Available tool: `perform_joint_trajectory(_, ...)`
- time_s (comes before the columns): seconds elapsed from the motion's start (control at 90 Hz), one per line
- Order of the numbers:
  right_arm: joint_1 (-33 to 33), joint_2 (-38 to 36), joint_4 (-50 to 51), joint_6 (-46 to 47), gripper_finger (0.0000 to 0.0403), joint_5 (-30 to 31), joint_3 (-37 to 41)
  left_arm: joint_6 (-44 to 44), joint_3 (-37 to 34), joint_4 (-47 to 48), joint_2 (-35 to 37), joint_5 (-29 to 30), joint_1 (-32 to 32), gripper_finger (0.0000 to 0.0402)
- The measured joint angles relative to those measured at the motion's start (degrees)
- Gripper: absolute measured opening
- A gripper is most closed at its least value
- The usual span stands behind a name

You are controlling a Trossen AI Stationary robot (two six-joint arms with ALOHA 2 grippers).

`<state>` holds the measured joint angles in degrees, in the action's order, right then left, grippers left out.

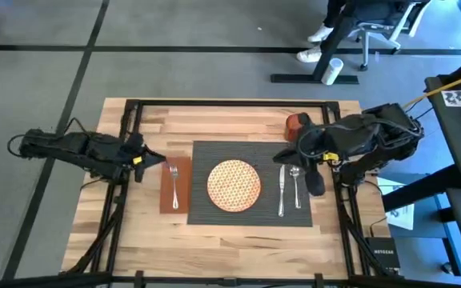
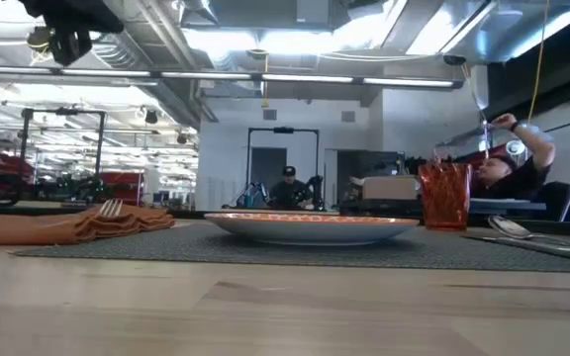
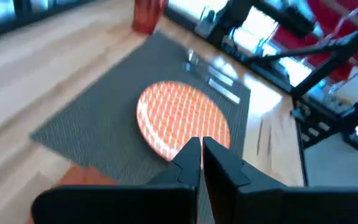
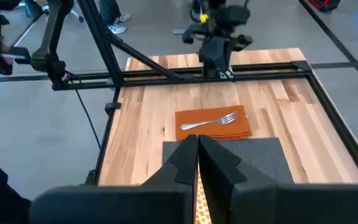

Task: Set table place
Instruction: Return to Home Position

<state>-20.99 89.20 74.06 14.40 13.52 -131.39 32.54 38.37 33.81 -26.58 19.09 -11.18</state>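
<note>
High view: text I can read includes NETGEAR on a dark box (image 1: 387, 254), lower right, off the table (image 1: 238, 240). L to R: left gripper (image 1: 157, 159) mid-left, fingers pressed together, just beside napkin (image 1: 182, 200) w/ fork (image 1: 174, 186) on it. Placemat (image 1: 202, 212) centre, plate (image 1: 234, 185) in its middle, knife (image 1: 281, 192) & spoon (image 1: 296, 186) right of plate, cup (image 1: 296, 122) by mat's upper-right corner. Right gripper (image 4: 197, 146), fingers pressed together, over mat's right side. Bare wood along table's upper & lower edges; a person's shoes (image 1: 314, 44) at top.
</note>
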Motion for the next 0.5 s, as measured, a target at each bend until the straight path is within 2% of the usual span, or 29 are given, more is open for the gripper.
perform_joint_trajectory(0.222, 0.0, -0.01, 1.15, -1.58, 0.0, -1.46, 0.0, -5.46, 0.0, -2.98, 3.41, 3.2, 0.02, 0.0)
perform_joint_trajectory(0.378, 0.0, -0.35, 4.77, -1.34, 0.0, -1.53, 0.1, -6.19, 0.0, -2.78, 4.38, 3.7, 0.02, 0.0)
perform_joint_trajectory(0.5, 0.0, -2.55, 3.77, -1.13, 0.0, -1.55, 3.18, -6.03, 0.0, -2.8, 4.52, 3.74, 0.0, 0.0)
